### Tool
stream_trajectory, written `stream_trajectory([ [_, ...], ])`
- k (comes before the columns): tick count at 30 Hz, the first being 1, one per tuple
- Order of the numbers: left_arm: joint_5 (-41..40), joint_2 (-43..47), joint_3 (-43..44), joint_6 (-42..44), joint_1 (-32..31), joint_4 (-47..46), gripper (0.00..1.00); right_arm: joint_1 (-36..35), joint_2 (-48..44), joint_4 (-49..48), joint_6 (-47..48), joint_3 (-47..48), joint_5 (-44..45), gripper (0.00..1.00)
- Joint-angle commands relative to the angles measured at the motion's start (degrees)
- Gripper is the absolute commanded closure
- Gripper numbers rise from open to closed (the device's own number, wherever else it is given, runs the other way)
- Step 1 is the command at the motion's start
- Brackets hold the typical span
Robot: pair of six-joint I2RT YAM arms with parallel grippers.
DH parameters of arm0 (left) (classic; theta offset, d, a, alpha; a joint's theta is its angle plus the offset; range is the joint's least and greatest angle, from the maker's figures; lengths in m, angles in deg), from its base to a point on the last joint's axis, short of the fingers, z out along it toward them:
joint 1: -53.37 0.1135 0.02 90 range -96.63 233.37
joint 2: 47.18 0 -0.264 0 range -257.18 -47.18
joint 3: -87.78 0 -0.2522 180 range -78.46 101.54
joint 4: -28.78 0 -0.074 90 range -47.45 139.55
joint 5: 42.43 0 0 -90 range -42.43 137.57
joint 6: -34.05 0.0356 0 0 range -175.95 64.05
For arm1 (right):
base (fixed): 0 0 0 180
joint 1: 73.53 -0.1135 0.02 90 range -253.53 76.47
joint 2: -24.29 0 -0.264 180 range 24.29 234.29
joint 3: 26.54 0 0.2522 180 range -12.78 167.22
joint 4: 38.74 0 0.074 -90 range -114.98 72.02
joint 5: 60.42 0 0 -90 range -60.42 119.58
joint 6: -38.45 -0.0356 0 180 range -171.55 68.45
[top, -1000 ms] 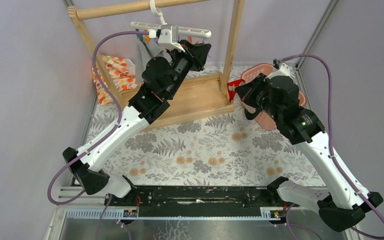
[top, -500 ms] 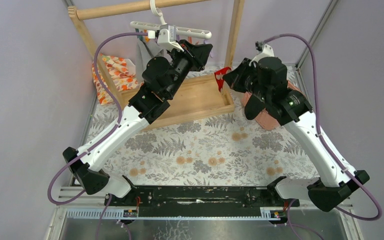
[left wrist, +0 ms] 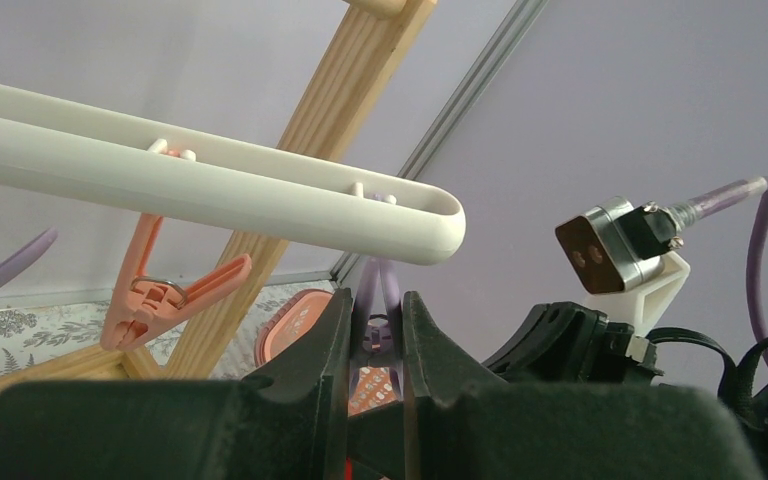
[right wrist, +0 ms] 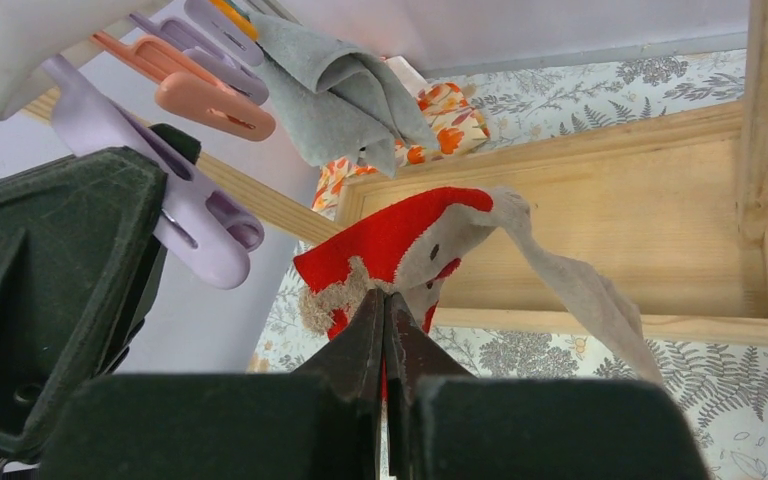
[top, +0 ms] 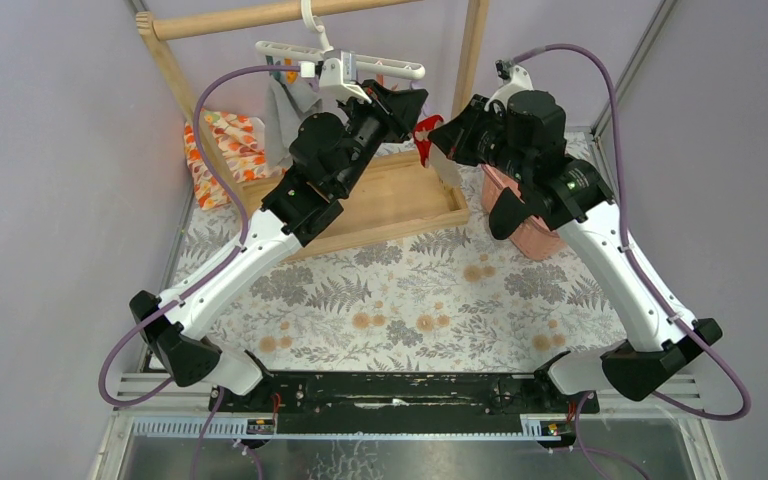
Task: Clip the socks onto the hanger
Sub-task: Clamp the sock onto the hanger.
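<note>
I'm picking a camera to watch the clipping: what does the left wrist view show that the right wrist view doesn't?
Left wrist only: pink basket behind. Right wrist only: the right gripper holding the red-ended sock, a grey cloth, the wooden tray. Both: the left gripper closed on the purple clip, orange clip, hanger.

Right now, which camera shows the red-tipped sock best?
The right wrist view: the sock fills the centre, pinched in the right fingers, red end and beige tail clear. The top view shows only a small red patch. The left wrist view shows the purple clip, no clear sock.
</note>
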Motion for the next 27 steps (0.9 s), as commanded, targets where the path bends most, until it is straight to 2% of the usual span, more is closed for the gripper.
stream_trajectory([
  [1,2.7,-0.6,1.2,0.3,-1.4,-1.0,1.00,-0.5,-3.0,-2.5,0.2,2.2,-2.0,1.00],
  [11,2.9,-0.7,0.9,0.0,-1.7,-1.3,1.00,-0.5,-6.9,-2.4,-0.9,0.9,-4.3,1.00],
  [27,2.3,0.4,0.4,1.0,-1.9,-1.9,1.00,-0.5,-4.9,-2.7,-0.8,1.7,-4.8,1.00],
])
